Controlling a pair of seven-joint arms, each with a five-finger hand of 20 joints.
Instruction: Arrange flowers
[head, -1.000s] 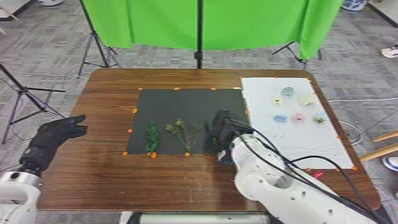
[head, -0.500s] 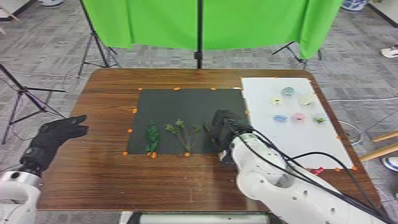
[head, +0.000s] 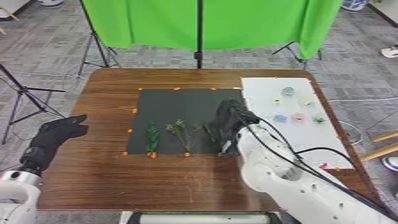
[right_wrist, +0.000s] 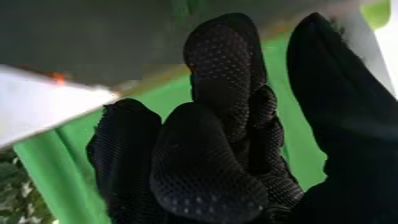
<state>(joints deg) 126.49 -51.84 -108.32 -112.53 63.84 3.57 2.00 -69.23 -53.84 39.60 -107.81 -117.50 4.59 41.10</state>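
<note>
On the black sheet (head: 178, 107) lie a dense green leafy stem (head: 152, 137), a branching sprig (head: 184, 134) and a thin stem (head: 211, 134) close to the right hand. The right hand (head: 233, 118) is over the sheet's right edge and partly hides that area. In the right wrist view, the right hand (right_wrist: 213, 160) has relaxed fingers, its thumb apart, and nothing between them. Several small flower heads, including a blue one (head: 281, 118) and a pink one (head: 298, 118), rest on the white sheet (head: 315, 142). The left hand (head: 60, 131) is open at the table's left side.
The brown table (head: 169, 182) carries orange tape marks round the black sheet. A small red item (head: 324, 166) shows beside the right arm, near the white sheet's near edge. Black cables hang along that arm. A green cloth (head: 151, 25) hangs beyond the table.
The right hand has shifted slightly right and toward the table's far side, uncovering more of the thin stem. The left hand has not moved.
</note>
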